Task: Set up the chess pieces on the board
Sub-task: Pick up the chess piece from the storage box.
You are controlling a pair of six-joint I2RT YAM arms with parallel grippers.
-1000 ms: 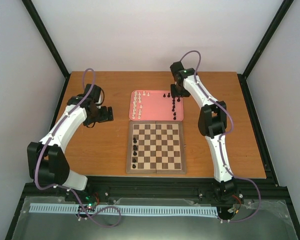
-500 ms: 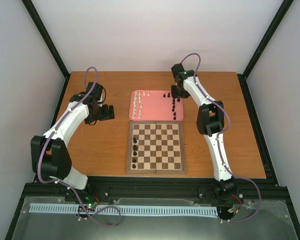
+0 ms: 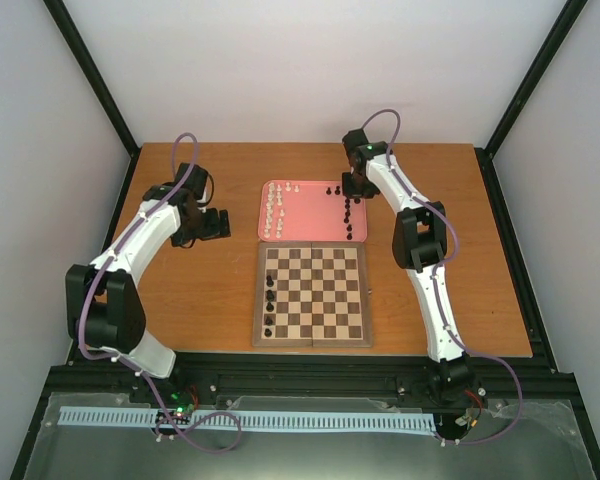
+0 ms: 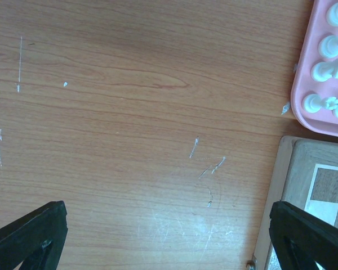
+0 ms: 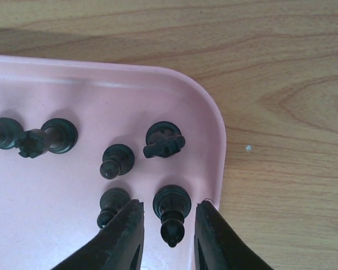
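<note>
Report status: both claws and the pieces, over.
Left claw open, empty, over the table. Right claw open, astride a black piece in the pink tray, not clamped. Neighbouring black piece close beside one finger.

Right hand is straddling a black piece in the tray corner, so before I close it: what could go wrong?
One finger of the right hand sits right beside a neighbouring black piece; closing may knock or drag it. The target piece is small and rounded, so it could tip or slip out towards the pink tray rim instead of being gripped.
</note>
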